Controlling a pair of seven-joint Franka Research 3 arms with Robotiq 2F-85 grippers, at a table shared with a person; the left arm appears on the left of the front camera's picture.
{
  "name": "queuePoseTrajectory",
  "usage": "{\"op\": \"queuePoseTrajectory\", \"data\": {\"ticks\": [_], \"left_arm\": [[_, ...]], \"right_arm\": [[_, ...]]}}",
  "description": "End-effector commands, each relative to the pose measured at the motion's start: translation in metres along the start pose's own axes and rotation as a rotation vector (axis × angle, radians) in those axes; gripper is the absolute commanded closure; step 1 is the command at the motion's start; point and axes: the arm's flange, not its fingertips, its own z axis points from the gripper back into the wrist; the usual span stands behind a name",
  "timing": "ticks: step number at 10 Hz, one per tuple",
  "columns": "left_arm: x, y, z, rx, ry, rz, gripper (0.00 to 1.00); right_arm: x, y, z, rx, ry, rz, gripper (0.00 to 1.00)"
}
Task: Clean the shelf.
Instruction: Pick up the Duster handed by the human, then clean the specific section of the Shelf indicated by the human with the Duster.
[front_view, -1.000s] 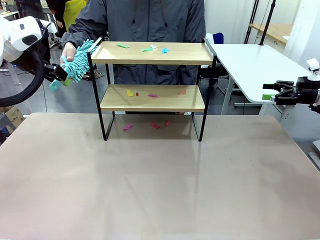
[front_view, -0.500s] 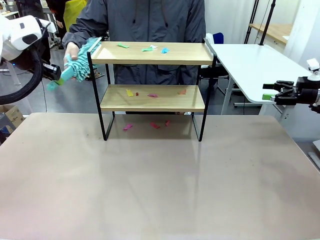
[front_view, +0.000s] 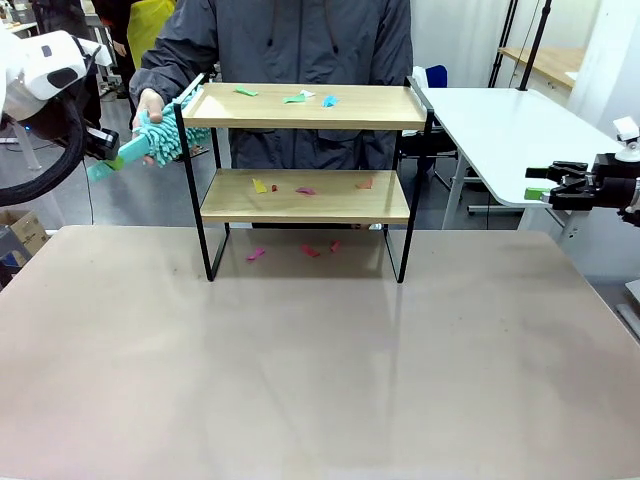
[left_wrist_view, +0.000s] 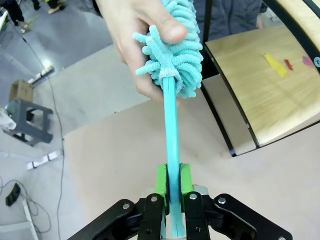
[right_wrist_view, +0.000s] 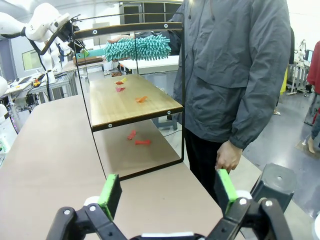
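Note:
The shelf (front_view: 305, 106) stands at the table's far middle, with coloured paper scraps (front_view: 296, 98) on its top board, on its lower board and on the table beneath. My left gripper (front_view: 110, 153) is shut on the thin teal handle (left_wrist_view: 172, 145) of a fluffy teal duster (front_view: 166, 133). A person's hand (left_wrist_view: 131, 37) holds the duster's head (left_wrist_view: 177, 55) just left of the shelf's top corner. My right gripper (front_view: 553, 186) hangs open beyond the table's right edge, with nothing between its green pads (right_wrist_view: 110, 192).
The person (front_view: 290, 40) stands right behind the shelf, one arm hanging at the shelf's far end (right_wrist_view: 231, 156). A second white table (front_view: 510, 125) stands at the back right. The near table top (front_view: 320, 370) is bare.
The duster head and the person's hand have shifted right, up to the shelf's left rail, baring more of the handle. My left gripper has stayed shut on the handle. The right arm has not moved.

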Motion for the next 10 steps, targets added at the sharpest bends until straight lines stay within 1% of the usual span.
{"op": "queuePoseTrajectory", "data": {"ticks": [1,3,4,10], "left_arm": [[-0.007,0.003,0.012,0.047,-0.006,0.028,1.00],[-0.018,0.017,0.017,0.079,-0.094,0.085,1.00],[-0.004,0.009,0.008,0.021,-0.013,0.026,1.00],[-0.004,0.009,0.008,0.021,-0.013,0.026,1.00]], "right_arm": [[0.002,0.000,-0.001,0.002,-0.002,0.004,0.00],[0.002,0.000,-0.001,0.002,-0.002,0.004,0.00],[0.002,0.000,-0.001,0.002,-0.002,0.004,0.00],[0.002,0.000,-0.001,0.002,-0.002,0.004,0.00]]}}
